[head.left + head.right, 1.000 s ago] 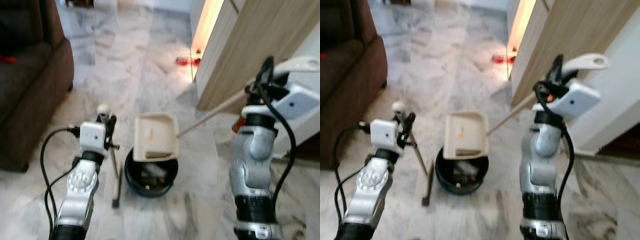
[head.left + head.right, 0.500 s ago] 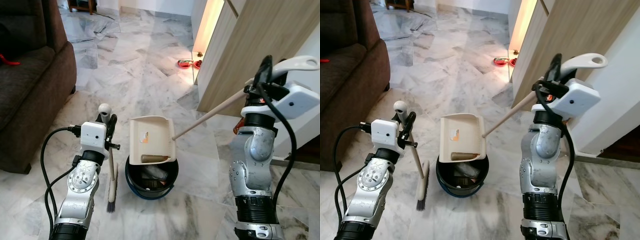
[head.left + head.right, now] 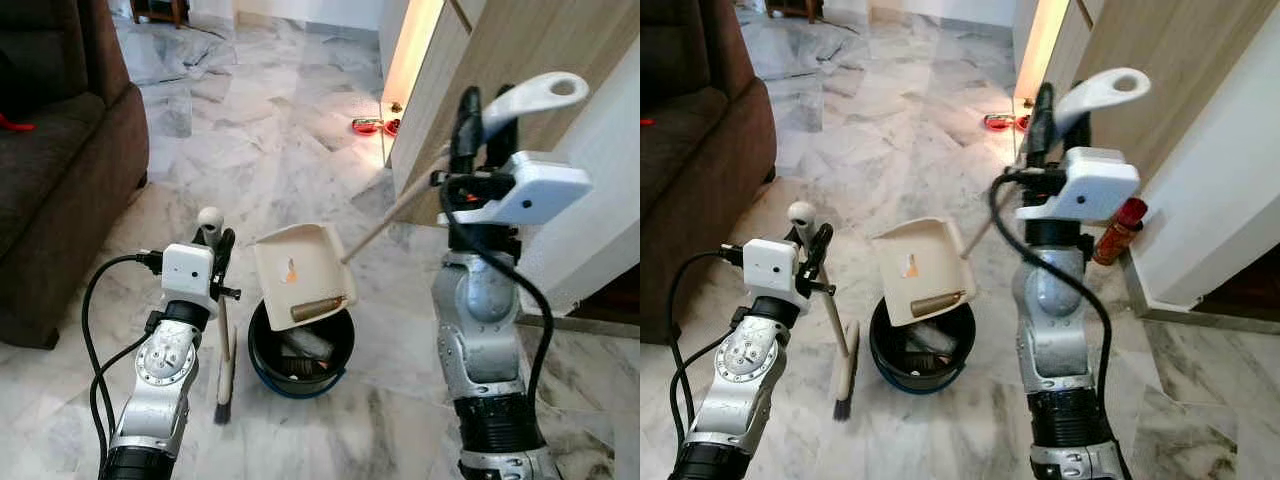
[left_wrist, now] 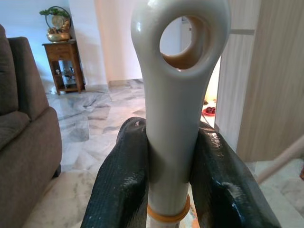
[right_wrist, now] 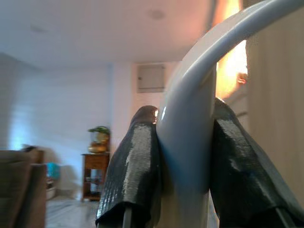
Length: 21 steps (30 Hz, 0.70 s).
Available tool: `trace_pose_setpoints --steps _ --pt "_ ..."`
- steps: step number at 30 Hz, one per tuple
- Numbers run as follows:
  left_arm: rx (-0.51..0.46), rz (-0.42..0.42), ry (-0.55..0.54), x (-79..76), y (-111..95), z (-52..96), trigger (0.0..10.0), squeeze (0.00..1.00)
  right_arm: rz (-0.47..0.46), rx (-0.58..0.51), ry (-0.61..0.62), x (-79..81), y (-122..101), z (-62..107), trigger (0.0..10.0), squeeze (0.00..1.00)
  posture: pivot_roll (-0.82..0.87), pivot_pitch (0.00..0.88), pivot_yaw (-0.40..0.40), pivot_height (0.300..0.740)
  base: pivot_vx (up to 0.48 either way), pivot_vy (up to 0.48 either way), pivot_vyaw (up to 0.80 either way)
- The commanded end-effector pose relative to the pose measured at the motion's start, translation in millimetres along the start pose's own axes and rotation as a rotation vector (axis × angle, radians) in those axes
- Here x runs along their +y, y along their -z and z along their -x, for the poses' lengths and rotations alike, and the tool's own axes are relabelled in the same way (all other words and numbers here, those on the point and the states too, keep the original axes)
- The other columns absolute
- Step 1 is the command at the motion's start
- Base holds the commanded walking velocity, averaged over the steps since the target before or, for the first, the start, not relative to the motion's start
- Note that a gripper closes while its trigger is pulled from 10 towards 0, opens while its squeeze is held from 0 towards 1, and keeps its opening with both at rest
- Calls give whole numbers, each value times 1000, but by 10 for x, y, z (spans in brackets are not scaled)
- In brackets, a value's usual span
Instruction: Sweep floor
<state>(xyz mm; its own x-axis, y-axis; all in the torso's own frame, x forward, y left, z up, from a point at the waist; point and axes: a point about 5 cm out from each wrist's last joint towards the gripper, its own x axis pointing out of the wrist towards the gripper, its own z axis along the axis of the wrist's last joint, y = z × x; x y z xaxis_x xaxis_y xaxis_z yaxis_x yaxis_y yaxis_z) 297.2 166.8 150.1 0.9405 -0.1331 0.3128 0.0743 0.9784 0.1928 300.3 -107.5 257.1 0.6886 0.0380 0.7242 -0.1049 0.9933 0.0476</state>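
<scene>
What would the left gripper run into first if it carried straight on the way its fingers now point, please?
Apart from the broom handle that the left gripper is clamped on, the way looks free across the marble floor toward the far wall; depth is hard to judge.

The two head views look forward and down from above both arms onto the marble floor [image 3: 290,120], the right eye set slightly to the side, so both share the black bucket [image 3: 300,355], the dustpan [image 3: 923,268] and the brown sofa [image 3: 60,190]. The left wrist view looks very close along its fingers [image 4: 123,185] at the broom handle [image 4: 173,118], facing the room with the sofa and a wooden side table [image 4: 61,64]. The right wrist view, equally close, looks along the dustpan handle [image 5: 190,142] towards the ceiling and that same table.
</scene>
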Motion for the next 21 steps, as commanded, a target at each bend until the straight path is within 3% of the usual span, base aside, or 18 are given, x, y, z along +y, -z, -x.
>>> trace_pose_setpoints --steps 1,5,15,21 --pt "-58 -2 18 -29 -107 -30 10000 0 -2 -124 -49 81 -221 -31 10000 0 221 121 -125 740 0 0 0" --pt "-59 0 18 -32 -108 -30 10000 0 -6 -135 -175 314 -252 60 10000 0 221 123 -125 740 0 0 0" --pt "-62 3 20 -32 -111 -29 10000 0 88 -192 -335 539 -313 155 10000 0 219 124 -124 740 0 0 0" --pt "-64 4 23 -37 -113 -27 10000 0 117 -218 -368 599 -343 173 10000 0 219 124 -124 740 0 0 0"
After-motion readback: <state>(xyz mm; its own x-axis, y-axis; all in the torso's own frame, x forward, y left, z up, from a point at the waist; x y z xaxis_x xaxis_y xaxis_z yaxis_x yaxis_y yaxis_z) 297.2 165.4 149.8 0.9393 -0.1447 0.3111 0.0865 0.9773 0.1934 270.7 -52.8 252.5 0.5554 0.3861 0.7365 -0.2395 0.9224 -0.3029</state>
